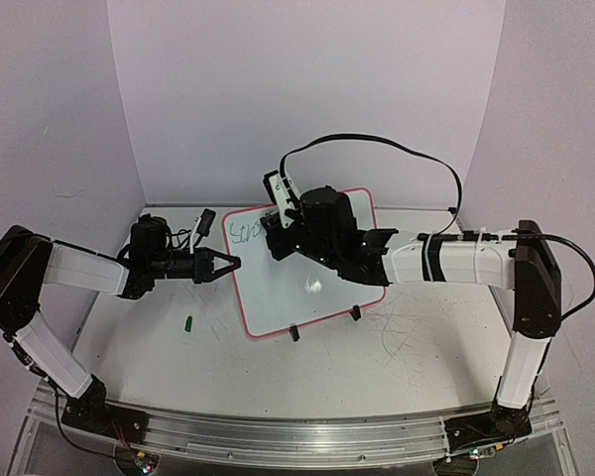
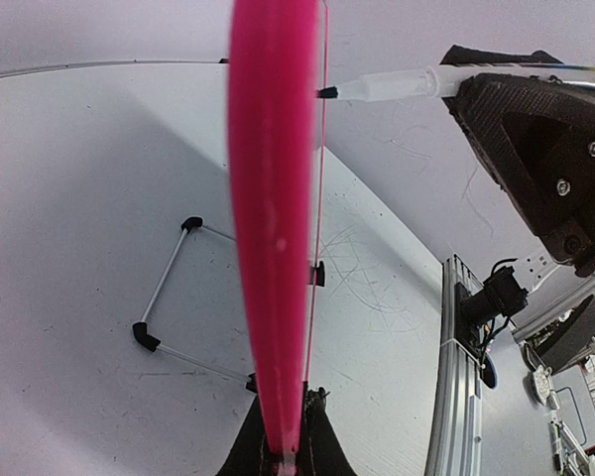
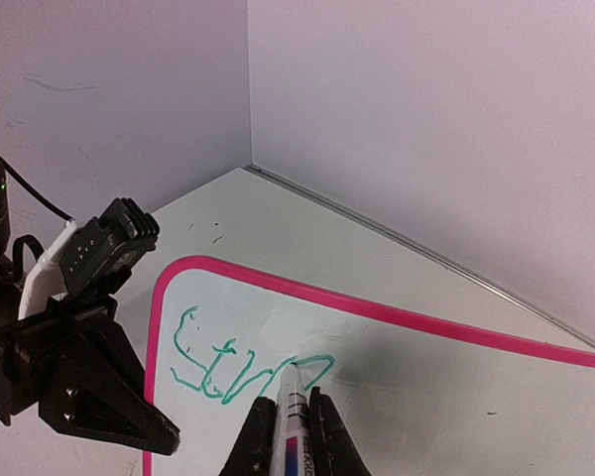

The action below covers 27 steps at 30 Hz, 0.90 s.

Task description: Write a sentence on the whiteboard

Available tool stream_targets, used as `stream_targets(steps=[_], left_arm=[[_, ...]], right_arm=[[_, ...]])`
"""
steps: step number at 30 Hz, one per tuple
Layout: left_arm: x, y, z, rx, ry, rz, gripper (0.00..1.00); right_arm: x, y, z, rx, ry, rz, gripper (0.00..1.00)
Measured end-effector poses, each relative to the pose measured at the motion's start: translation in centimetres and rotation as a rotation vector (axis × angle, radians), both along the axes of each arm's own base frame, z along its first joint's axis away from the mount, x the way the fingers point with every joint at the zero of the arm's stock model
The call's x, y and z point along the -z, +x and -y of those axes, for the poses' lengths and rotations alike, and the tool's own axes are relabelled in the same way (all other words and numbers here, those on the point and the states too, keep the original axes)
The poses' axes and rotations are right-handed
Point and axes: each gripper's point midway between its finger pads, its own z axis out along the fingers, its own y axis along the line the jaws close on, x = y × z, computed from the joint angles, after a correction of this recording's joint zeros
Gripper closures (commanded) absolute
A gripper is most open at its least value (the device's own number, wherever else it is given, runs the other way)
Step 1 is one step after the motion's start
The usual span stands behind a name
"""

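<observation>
Well, the big white table lies under both my arms. Purple walls close it off at the back and on both sides. Lots of bare table lies near my bases.

The whiteboard sits in the middle of the table, turned a bit, with its far edge close to the back wall. A pink rim runs around it, and two small black feet stick out at its near edge.

My left gripper is pinched tight on the left edge of the board. My right gripper is squeezed onto the marker and hangs over the board's top left corner.

The sentence is right there, just a few green letters, and the marker tip is on the last one. Most of the board to the right of the letters and below them is plain white.

A little green cap lies on the table left of the board, not touching it.
</observation>
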Motion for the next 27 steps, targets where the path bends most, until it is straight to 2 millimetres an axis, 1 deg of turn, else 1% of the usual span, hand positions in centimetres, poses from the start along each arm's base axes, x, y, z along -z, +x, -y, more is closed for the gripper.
stream_targets(steps=[2, 5, 6, 8, 10, 12, 15, 21, 27], left_arm=[[0.0, 0.0, 0.0, 0.0, 0.0, 0.0, 1.0], [0.0, 0.0, 0.0, 0.001, 0.0, 0.004, 1.0], [0.0, 0.0, 0.0, 0.002, 0.001, 0.004, 1.0], [0.0, 0.0, 0.0, 0.001, 0.002, 0.007, 1.0], [-0.1, 0.0, 0.0, 0.001, 0.002, 0.009, 1.0], [-0.3, 0.0, 0.0, -0.004, 0.003, 0.016, 1.0], [-0.5, 0.0, -0.1, -0.015, 0.007, 0.019, 1.0], [-0.9, -0.1, 0.0, -0.036, 0.021, 0.028, 1.0], [-1.0, -0.3, 0.5, -0.05, 0.033, 0.043, 1.0]], right_arm=[[0.2, -0.2, 0.1, -0.005, 0.004, 0.001, 1.0], [0.9, -1.3, 1.5, -0.019, -0.013, -0.005, 1.0], [0.8, -1.6, 1.9, -0.026, -0.019, -0.002, 1.0], [-0.1, -2.1, 2.3, -0.043, -0.016, 0.018, 1.0], [-1.8, -2.3, 2.5, -0.062, 0.001, 0.056, 1.0], [-2.9, -2.5, 2.6, -0.071, 0.013, 0.084, 1.0], [-4.0, -2.6, 2.7, -0.081, 0.022, 0.114, 1.0], [-3.8, -2.2, 2.9, -0.092, 0.02, 0.104, 1.0], [-2.8, -2.0, 3.3, -0.101, -0.028, 0.084, 1.0]])
